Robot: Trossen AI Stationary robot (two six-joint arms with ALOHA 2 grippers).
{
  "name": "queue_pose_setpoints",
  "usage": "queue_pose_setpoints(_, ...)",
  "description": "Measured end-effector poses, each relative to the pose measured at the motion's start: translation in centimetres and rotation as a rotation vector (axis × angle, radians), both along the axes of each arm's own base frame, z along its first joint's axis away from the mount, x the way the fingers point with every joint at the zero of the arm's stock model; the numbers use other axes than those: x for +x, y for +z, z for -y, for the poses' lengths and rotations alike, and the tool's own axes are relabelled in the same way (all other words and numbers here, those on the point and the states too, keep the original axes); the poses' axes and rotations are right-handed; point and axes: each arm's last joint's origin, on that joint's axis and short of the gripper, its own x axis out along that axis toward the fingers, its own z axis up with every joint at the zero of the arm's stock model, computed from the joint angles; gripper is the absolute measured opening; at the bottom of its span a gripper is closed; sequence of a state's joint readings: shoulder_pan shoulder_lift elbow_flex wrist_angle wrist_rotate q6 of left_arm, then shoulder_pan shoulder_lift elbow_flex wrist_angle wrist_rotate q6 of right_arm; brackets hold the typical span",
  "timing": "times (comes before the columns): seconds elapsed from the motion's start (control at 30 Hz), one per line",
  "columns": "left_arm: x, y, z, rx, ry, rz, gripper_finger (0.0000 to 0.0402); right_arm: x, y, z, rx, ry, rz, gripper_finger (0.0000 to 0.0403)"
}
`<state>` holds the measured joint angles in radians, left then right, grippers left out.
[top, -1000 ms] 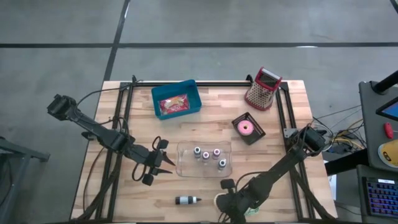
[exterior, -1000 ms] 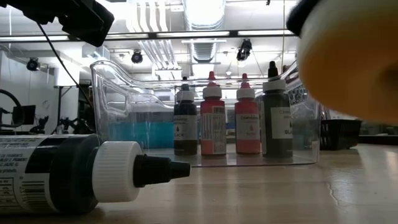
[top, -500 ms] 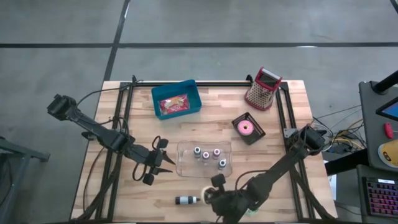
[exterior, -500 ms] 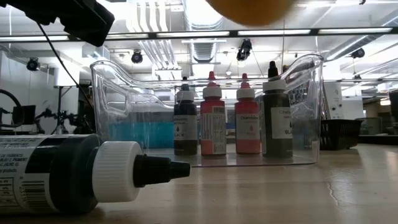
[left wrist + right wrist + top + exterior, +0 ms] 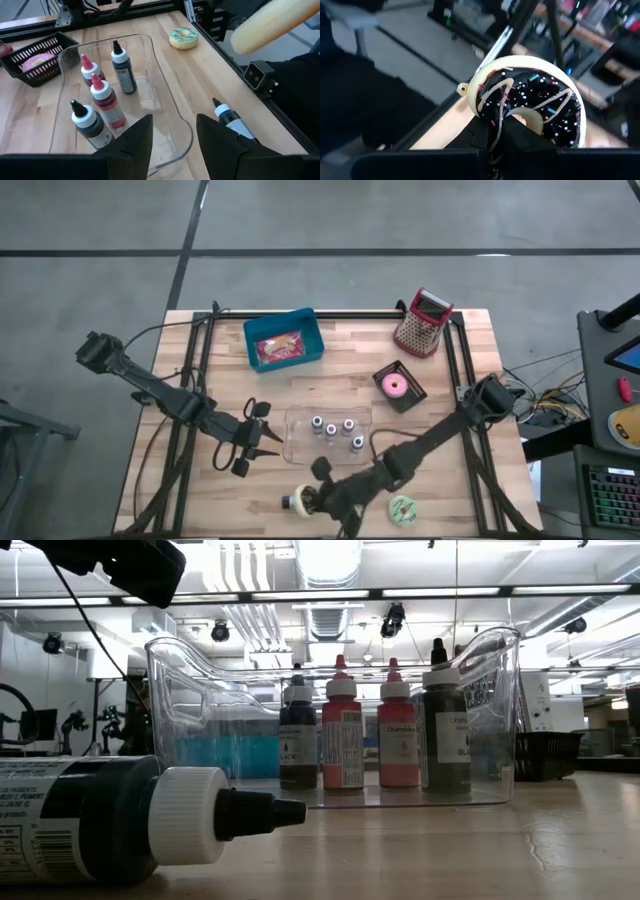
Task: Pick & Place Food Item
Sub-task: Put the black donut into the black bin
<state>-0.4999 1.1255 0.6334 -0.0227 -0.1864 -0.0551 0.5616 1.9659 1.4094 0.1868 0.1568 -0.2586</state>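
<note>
- The right gripper is clamped shut on a chocolate-iced donut, carried clear above the table's near edge, beside the fallen bottle.
- The left gripper is held half-open and empty, left of the clear tray.

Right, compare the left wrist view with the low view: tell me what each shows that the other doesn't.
Only the left wrist view shows the green-frosted donut and the pink donut in its black basket. Only the low view shows the blue bin behind the tray. Both show the clear tray holding four bottles and the loose bottle lying beside it.
</note>
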Motion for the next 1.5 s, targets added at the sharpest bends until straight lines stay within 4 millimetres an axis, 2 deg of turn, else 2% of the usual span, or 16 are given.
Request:
queue_pose_setpoints(0.13, 0.0, 0.0, 0.0, 0.003, -0.002, 0.001, 0.0156, 1.0, 0.1, 1.9, 0.01, -0.028, 0.068, 0.0012)
queue_pose_setpoints(0.33, 0.0, 0.0, -0.1, 0.013, 0.018, 0.007, 0.0156, 1.6, 1.1, 4.9, -0.053, -0.223, 0.087, 0.0012)
queue_pose_setpoints(0.5, 0.0, 0.0, -0.1, 0.016, 0.017, 0.008, 0.0156, 0.7, 2.4, 6.6, -0.074, -0.305, 0.113, 0.0012)
queue_pose_setpoints(0.67, 0.0, 0.0, -0.1, 0.014, 0.017, 0.011, 0.0156, -0.8, 2.6, 8.9, -0.105, -0.458, 0.117, 0.0012)
queue_pose_setpoints(0.83, 0.0, 0.1, 0.0, 0.012, 0.017, 0.014, 0.0156, -3.3, 2.4, 11.1, -0.075, -0.576, 0.112, 0.0012)
queue_pose_setpoints(1.0, 0.1, 0.1, 0.0, 0.012, 0.018, 0.015, 0.0156, -6.2, 1.3, 13.1, -0.036, -0.645, 0.111, 0.0012)
queue_pose_setpoints(1.2, 0.1, 0.1, 0.0, 0.015, 0.016, 0.017, 0.0156, -9.9, 1.3, 14.3, 0.033, -0.594, 0.126, 0.0012)
queue_pose_setpoints(1.5, 0.1, 0.1, 0.0, 0.013, 0.017, 0.02, 0.0156, -14.8, 2.4, 15.9, 0.138, -0.494, 0.179, 0.0012)
